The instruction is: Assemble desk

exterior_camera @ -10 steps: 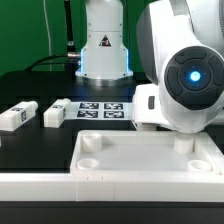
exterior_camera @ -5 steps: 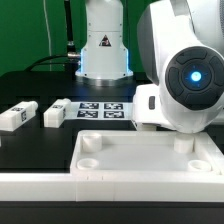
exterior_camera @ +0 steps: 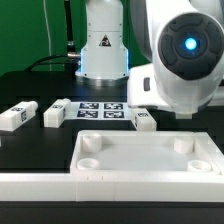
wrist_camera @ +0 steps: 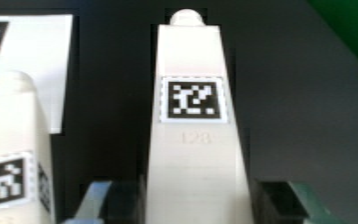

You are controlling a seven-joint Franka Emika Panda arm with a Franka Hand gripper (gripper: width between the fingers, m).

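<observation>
Starting with the biggest thing, we see the arm (exterior_camera: 185,60) filling the exterior view's right side, above the far corner of the desk top (exterior_camera: 145,162). That rimmed white tray lies at the front with its open side up, and every corner socket (exterior_camera: 88,143) we can see is empty. We judge the job barely begun: no leg is seated, so all four are left to place.

Behind the tray the marker board (exterior_camera: 100,108) lies flat on the black table (exterior_camera: 30,90). Two loose legs (exterior_camera: 15,116) (exterior_camera: 55,113) lie well apart from the tray at the exterior view's left. A small tagged piece (exterior_camera: 145,120) sits just beside the board, under the arm. We cannot tell whether it is the one in the jaws.

The wrist view shows the gripper (wrist_camera: 190,203) closed in on one leg (wrist_camera: 197,150). Its fingers (wrist_camera: 98,200) stand tight against the two long flanks at the near end, so we read it as clamped on the leg, not gaping.

The leg's long axis runs straight away from the fingers. Its tag (wrist_camera: 194,100) faces the wrist camera, and the rounded peg tip (wrist_camera: 190,18) points away from the gripper. Another white tagged part (wrist_camera: 7,130) lies just beside it. We judge that the peg must be turned toward a socket before seating.
</observation>
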